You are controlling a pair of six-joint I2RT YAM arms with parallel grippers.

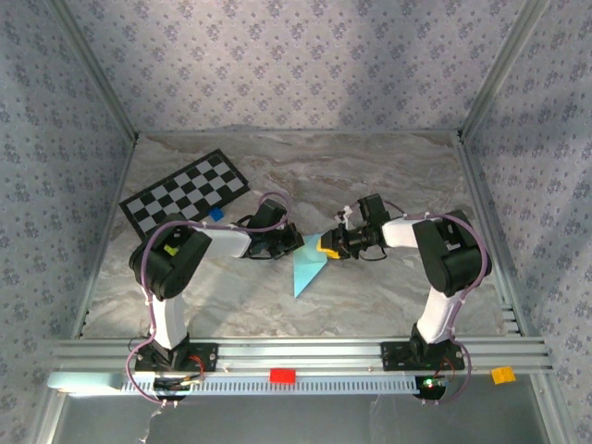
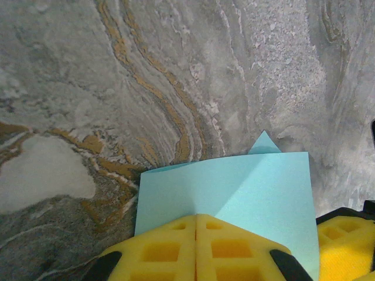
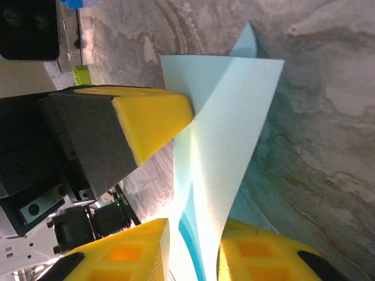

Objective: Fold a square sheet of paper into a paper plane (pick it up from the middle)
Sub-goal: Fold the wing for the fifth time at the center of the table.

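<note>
Marbled tabletop [image 1: 388, 176] lay beneath both arms, and we saw the right gripper [image 3: 194, 228] closing on the folded sheet of paper [image 2: 234, 187], which rose straight ahead of its pads. We found the left gripper [image 2: 196, 219] closed, its tip against the sheet's near edge.

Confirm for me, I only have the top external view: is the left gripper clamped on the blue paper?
Observer: No. In the left wrist view the left gripper has its yellow pads shut empty against the blue paper, at its near edge.
Operator: And the right one?
Observer: In the right wrist view the paper stands between the pads of the right gripper; I cannot tell whether they pinch it.
Operator: Any folds?
Observer: A diagonal crease crosses the sheet, and a pointed tip pokes above its far edge.
</note>
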